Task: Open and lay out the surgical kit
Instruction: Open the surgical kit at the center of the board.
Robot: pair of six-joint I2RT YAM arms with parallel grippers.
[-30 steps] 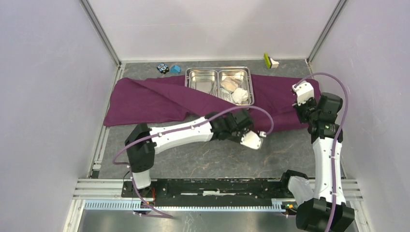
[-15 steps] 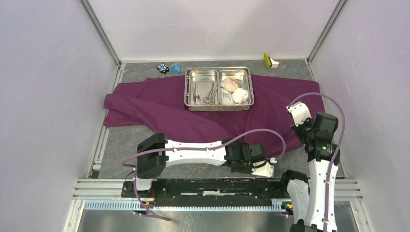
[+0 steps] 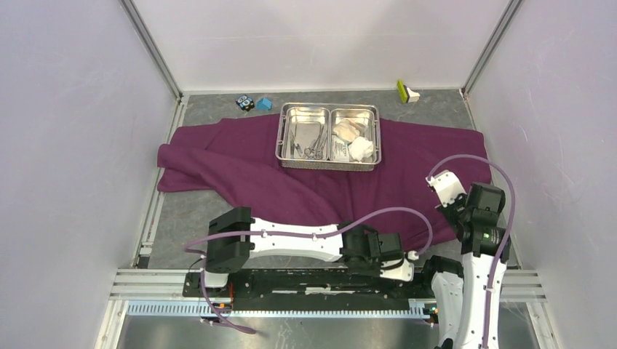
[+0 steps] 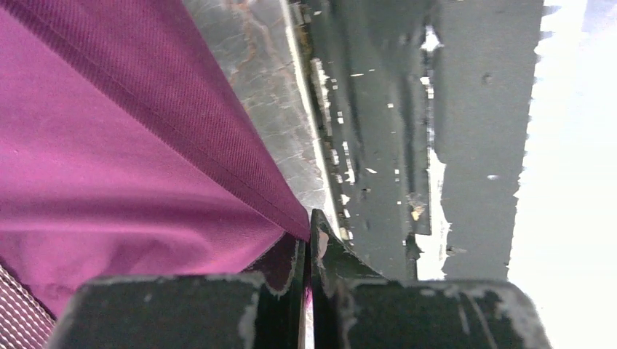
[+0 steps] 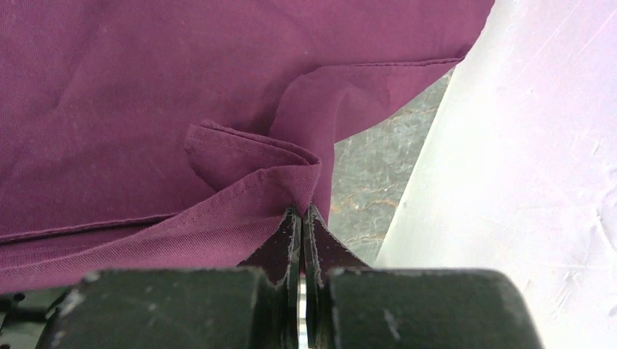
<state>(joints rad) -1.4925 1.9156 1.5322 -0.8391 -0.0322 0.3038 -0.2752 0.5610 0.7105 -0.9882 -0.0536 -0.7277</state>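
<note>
The purple cloth wrap (image 3: 240,163) lies spread across the table, with the steel tray (image 3: 327,166) standing on its far part. Forceps (image 3: 309,142) lie in the tray's left compartment. White gauze wads (image 3: 361,147) fill the right one. My left gripper (image 3: 407,259) sits low at the near edge, shut on a corner of the cloth (image 4: 109,182); its jaws (image 4: 309,234) pinch the hem. My right gripper (image 3: 450,204) is at the near right, shut on a bunched fold of the cloth's edge (image 5: 247,156), right at its fingertips (image 5: 302,212).
A small blue block (image 3: 264,103) and a black-and-blue object (image 3: 244,102) sit at the back left beyond the cloth. A green-and-white item (image 3: 406,91) is at the back right. The black mounting rail (image 3: 313,280) runs along the near edge. Walls stand close on both sides.
Both arms have drawn back toward the near edge, each pulling the cloth with it. The flap that lay over the tray's front came off, and the cloth now spreads toward me.
</note>
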